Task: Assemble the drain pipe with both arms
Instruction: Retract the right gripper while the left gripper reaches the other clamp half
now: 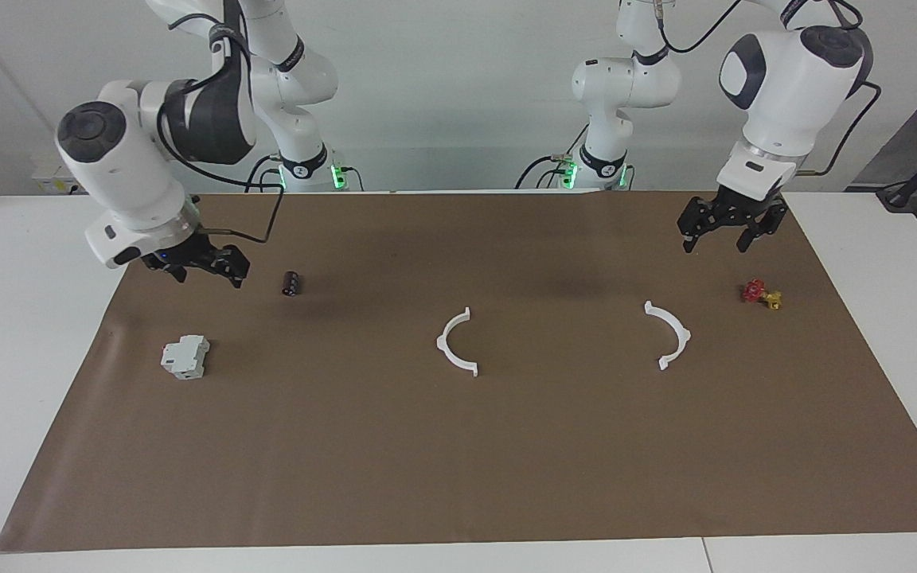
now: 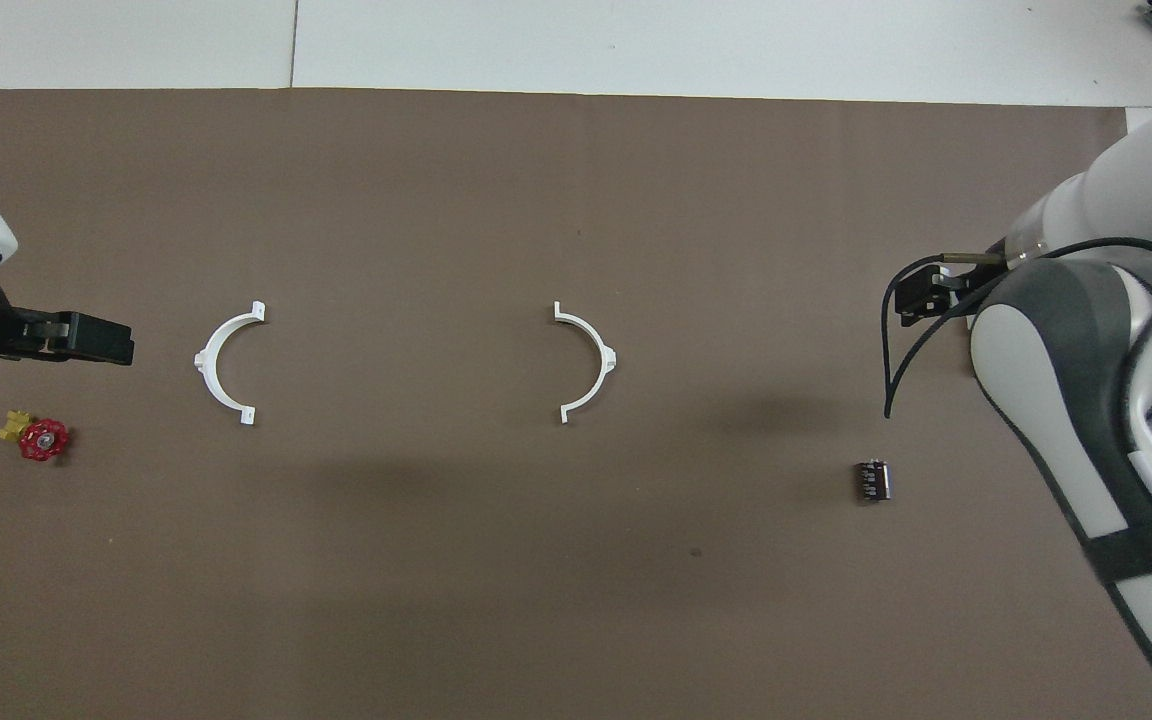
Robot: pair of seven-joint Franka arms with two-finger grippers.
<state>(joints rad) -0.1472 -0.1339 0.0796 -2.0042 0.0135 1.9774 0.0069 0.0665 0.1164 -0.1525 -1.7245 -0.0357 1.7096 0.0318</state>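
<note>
White jointed arms with dark joint bands, black cables, black tools.
</note>
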